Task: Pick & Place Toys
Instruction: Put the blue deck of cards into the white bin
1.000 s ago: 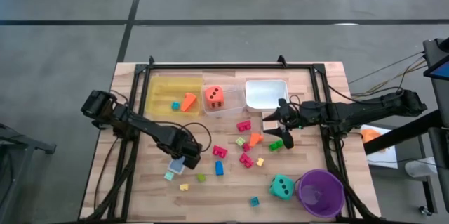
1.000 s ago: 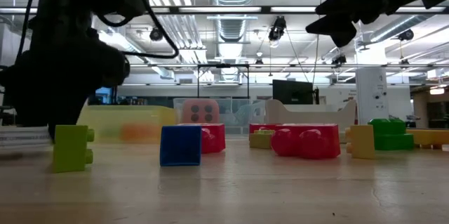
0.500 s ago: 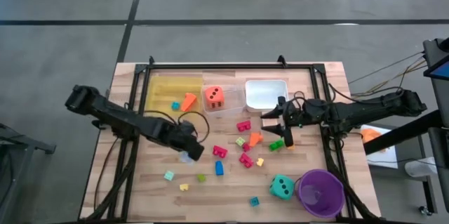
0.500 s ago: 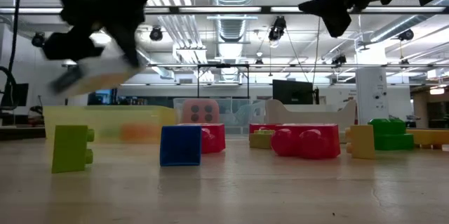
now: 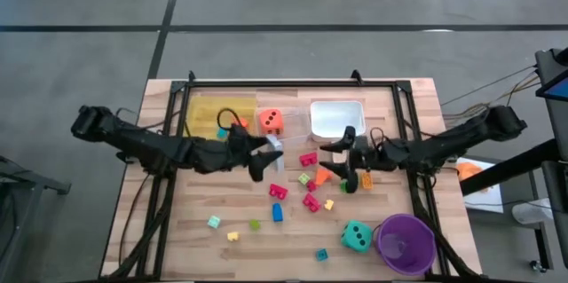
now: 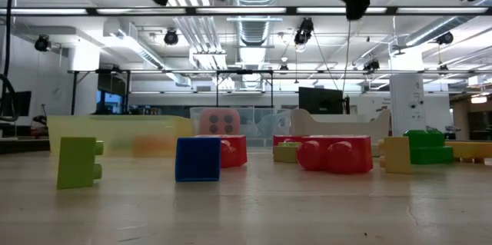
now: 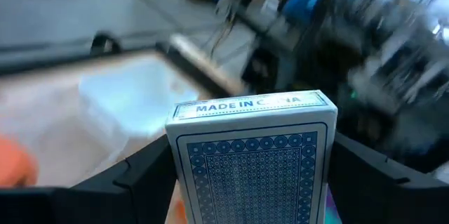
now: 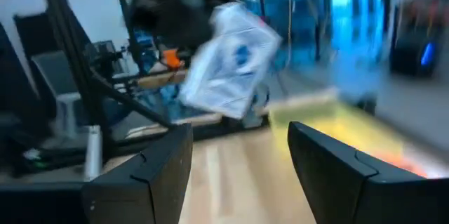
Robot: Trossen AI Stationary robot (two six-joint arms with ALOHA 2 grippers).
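Evidently mid-carry, the left gripper (image 5: 264, 152) clamps a boxed card deck (image 7: 254, 157) lifted clear of the table, just beside the clear tray (image 5: 297, 128), presumably its drop point, while the right gripper (image 5: 342, 161) hovers empty, jaws apart, over the scattered blocks (image 5: 309, 200).

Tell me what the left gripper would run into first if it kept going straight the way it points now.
Probably the right gripper. The left gripper, shut on the card deck, points across the table toward it, raised above the loose blocks. The pink block lies between them lower down; heights are hard to judge.
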